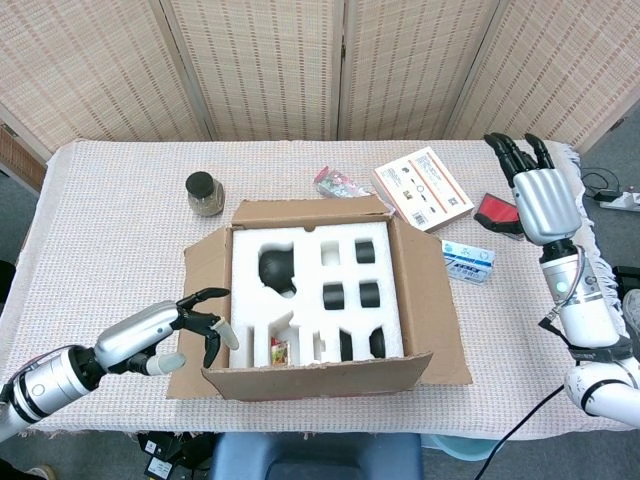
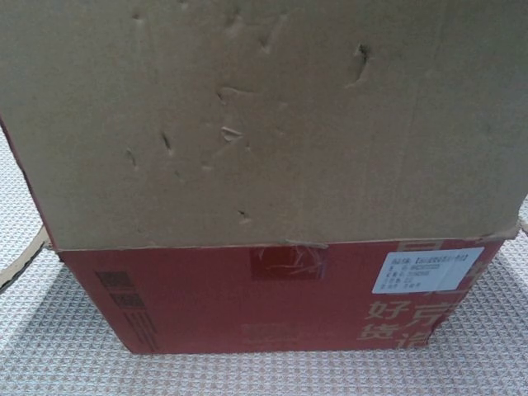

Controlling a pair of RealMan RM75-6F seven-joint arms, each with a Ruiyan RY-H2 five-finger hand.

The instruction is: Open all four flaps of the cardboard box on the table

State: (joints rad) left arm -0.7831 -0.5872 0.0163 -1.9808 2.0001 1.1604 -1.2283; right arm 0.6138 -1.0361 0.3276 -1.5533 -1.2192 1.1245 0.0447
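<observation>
The cardboard box point(image 1: 320, 300) sits mid-table with white foam and dark items inside. Its left flap point(image 1: 203, 300) and right flap point(image 1: 437, 310) lie spread outward, the far flap point(image 1: 305, 211) leans back, and the near flap point(image 1: 320, 377) tilts toward me. In the chest view that near flap point(image 2: 264, 124) fills the upper frame above the red box wall point(image 2: 272, 297). My left hand point(image 1: 165, 335) hovers over the left flap with fingers spread and nothing in it. At the table's right edge my right hand point(image 1: 540, 200) is raised, fingers straight, holding nothing.
A dark jar point(image 1: 204, 192) stands left of the box. Behind and right of it lie a small packet point(image 1: 340, 183), a white and orange carton point(image 1: 423, 188), a red item point(image 1: 497, 213) and a small blue and white box point(image 1: 468, 260). A woven screen backs the table.
</observation>
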